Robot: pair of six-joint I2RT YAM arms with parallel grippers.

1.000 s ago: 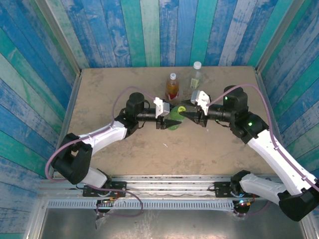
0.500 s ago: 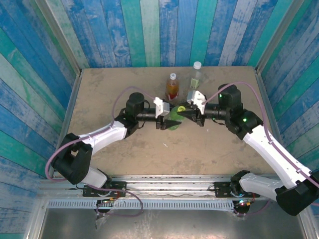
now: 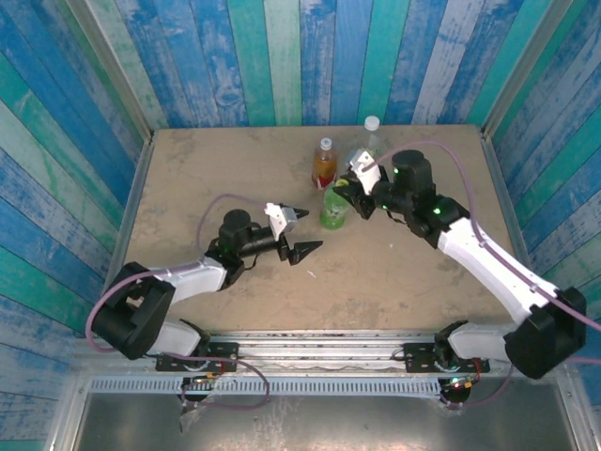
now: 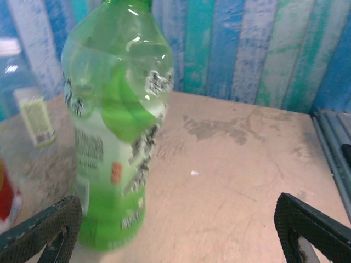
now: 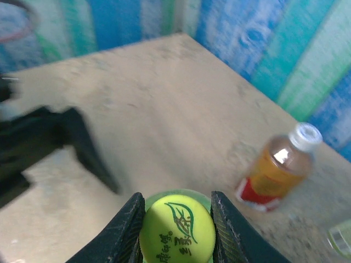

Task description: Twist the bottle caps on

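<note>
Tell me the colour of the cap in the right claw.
Yellow-green cap with a dark leaf print, clearest in the right wrist view.

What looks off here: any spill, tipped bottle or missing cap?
Nothing stands out. The green bottle, amber bottle and clear bottle all stand upright with caps on; the table shows old stains but no spill. The right gripper clasps the yellow-green cap squarely.

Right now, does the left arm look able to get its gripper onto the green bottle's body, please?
Probably yes: the left gripper is open and faces the green bottle across bare table. The right gripper is shut on the yellow-green cap on top, leaving the body free.
</note>
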